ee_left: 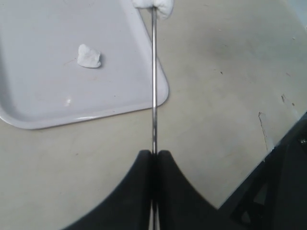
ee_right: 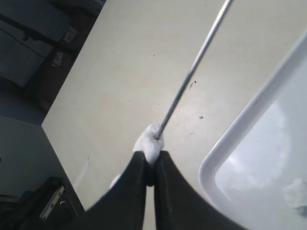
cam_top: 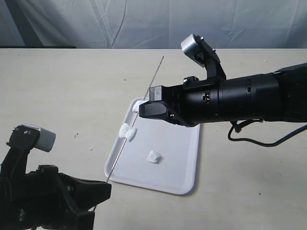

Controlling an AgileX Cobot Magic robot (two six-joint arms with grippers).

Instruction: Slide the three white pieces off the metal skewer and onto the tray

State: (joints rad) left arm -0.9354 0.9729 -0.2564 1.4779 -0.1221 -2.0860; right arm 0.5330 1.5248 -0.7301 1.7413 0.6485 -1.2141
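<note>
**Left gripper.** The left gripper (cam_top: 106, 188) sits off the near left corner of the tray (cam_top: 177, 158), well above the table (cam_top: 57, 96). Its jaws are pressed together on the near end of the metal skewer (cam_top: 152, 81). The left wrist view shows the rod coming straight out of the seam between the two fingers.

**Skewer.** The rod runs from that grip diagonally up and away, following the tray's left edge. Its free tip ends over bare table beyond the tray's far edge. It is straight, and held at the near end and at the upper white piece.

**Pieces, left to right.**
- The lower white piece (cam_top: 127, 132) is threaded on the rod, about midway along the tray's left edge and over the rim.
- The upper white piece (cam_top: 138, 106) is also on the rod, at the tray's far left corner.
- The loose white piece (cam_top: 153, 156) is off the rod. It lies on the tray floor in the near half, well apart from the rim.

**Right gripper.** The right gripper (cam_top: 144, 109) reaches in from the right across the tray's far end. The right wrist view shows its fingers (ee_right: 136, 187) closed together and pinching the upper white piece, with the white bulging out of the tips where the rod emerges.

**Tray.** It lies flat on the table, its long side angled away from the near table edge.
</note>
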